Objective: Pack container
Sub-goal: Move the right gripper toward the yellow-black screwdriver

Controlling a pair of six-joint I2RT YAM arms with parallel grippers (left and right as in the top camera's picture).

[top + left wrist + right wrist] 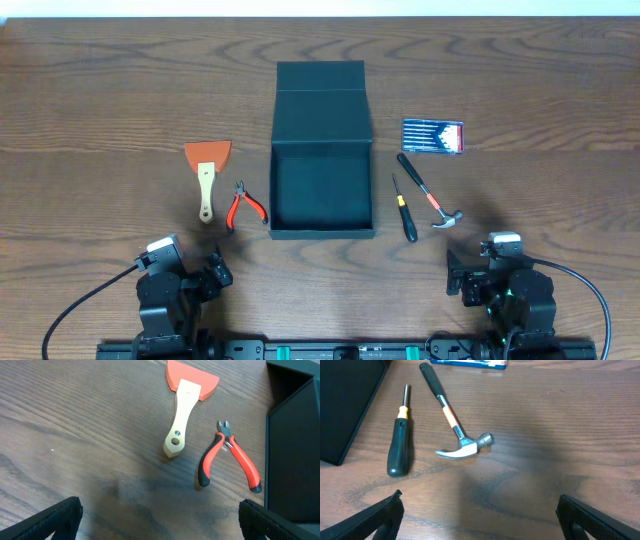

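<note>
The matte black container point(321, 235) stands open in the table's middle, its flap lid point(320, 90) folded back; its edge shows in the left wrist view point(295, 445) and right wrist view point(345, 405). Left of it lie an orange scraper with a wooden handle point(207, 170) point(182, 410) and red-handled pliers point(243, 204) point(230, 457). Right of it lie a black screwdriver point(404, 212) point(400, 442), a hammer point(430, 193) point(452, 422) and a dark-blue packet point(432, 135) point(470, 363). My left gripper point(205, 272) point(160, 520) and right gripper point(470, 280) point(480, 517) are open and empty near the front edge.
The wood table point(100, 100) extends to the back edge. Cables run from both wrists at the front point(80, 305).
</note>
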